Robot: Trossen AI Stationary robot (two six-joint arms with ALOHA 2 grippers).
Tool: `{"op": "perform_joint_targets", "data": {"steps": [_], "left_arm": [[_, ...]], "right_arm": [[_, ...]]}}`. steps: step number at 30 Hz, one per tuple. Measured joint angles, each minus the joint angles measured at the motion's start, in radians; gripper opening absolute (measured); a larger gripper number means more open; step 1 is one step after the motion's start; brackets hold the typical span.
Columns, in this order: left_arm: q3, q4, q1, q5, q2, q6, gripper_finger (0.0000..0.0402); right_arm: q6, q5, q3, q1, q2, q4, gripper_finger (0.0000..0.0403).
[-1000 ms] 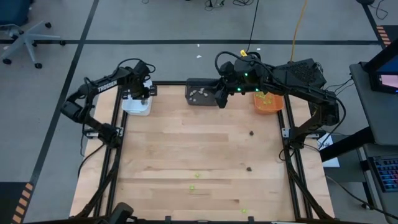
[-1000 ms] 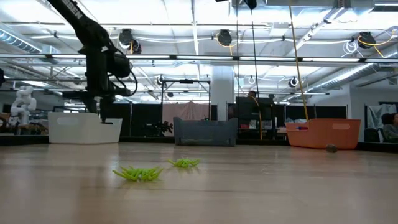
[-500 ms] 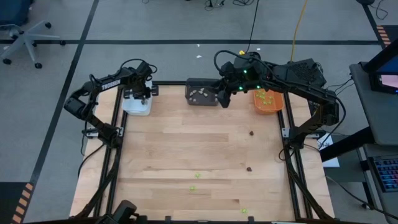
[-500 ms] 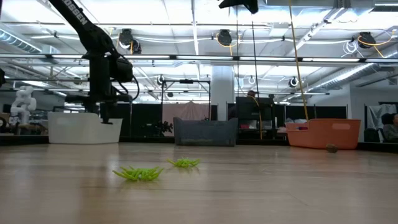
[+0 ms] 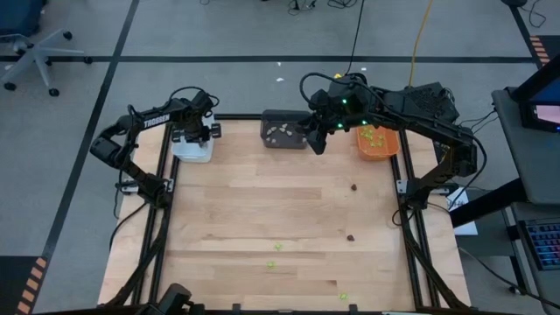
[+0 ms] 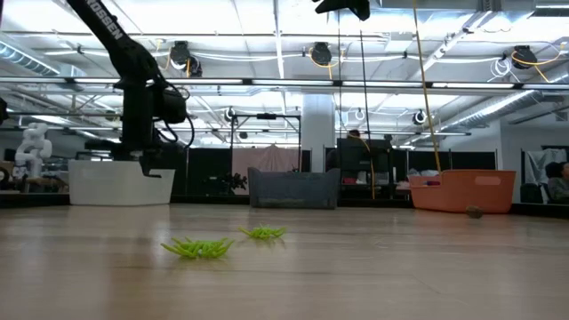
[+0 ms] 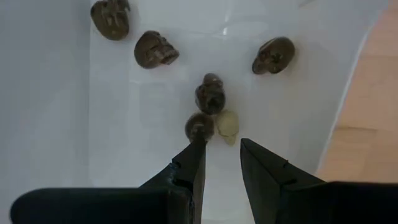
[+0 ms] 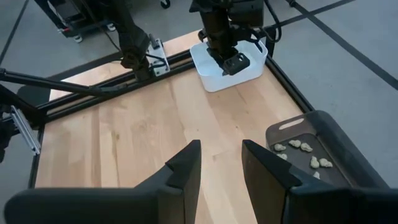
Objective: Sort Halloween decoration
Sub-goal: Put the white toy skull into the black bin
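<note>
My left gripper (image 7: 221, 148) points down into the white tray (image 7: 124, 124), open, with nothing between its fingers. Just past its tips lie a pale skull-shaped piece (image 7: 228, 126) and a dark brown one (image 7: 199, 126); several more dark skulls (image 7: 155, 50) lie on the tray's floor. From above, this gripper (image 5: 194, 136) stands over the tray at the far left. My right gripper (image 5: 319, 143) hangs open, high beside the dark grey tray (image 5: 282, 131), holding nothing (image 8: 221, 152).
The dark grey tray holds pale pieces (image 8: 298, 146); the orange tray (image 5: 378, 144) at the far right holds green ones. Loose green pieces (image 5: 278, 248) and dark pieces (image 5: 354, 185) lie on the wooden table, toward the middle and the near edge.
My left gripper has sunk a little, straight down into the white tray, with its fingers the same distance apart.
</note>
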Motion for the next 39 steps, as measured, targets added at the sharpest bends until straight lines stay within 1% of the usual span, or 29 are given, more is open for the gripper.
{"op": "perform_joint_targets", "data": {"steps": [9,15,27,35,39], "left_arm": [[-0.002,0.058,-0.006,0.005,0.000,0.008,0.0095],[-0.002,0.094,-0.007,0.019,0.034,0.008,0.0095],[-0.002,0.072,-0.023,0.005,0.053,0.000,0.0095],[-0.002,0.036,-0.056,-0.006,0.032,-0.005,0.0095],[-0.002,-0.003,-0.074,-0.044,0.032,-0.049,0.0095]], "right_arm": [[0.000,0.000,0.000,0.000,0.000,0.000,0.0102],[0.001,0.000,0.000,0.000,0.000,0.000,0.0102],[0.010,0.000,0.000,0.000,0.000,-0.008,0.0102],[0.001,0.001,0.000,-0.006,0.000,-0.009,0.0102],[-0.003,0.001,0.000,-0.015,0.000,-0.019,0.0102]]}}
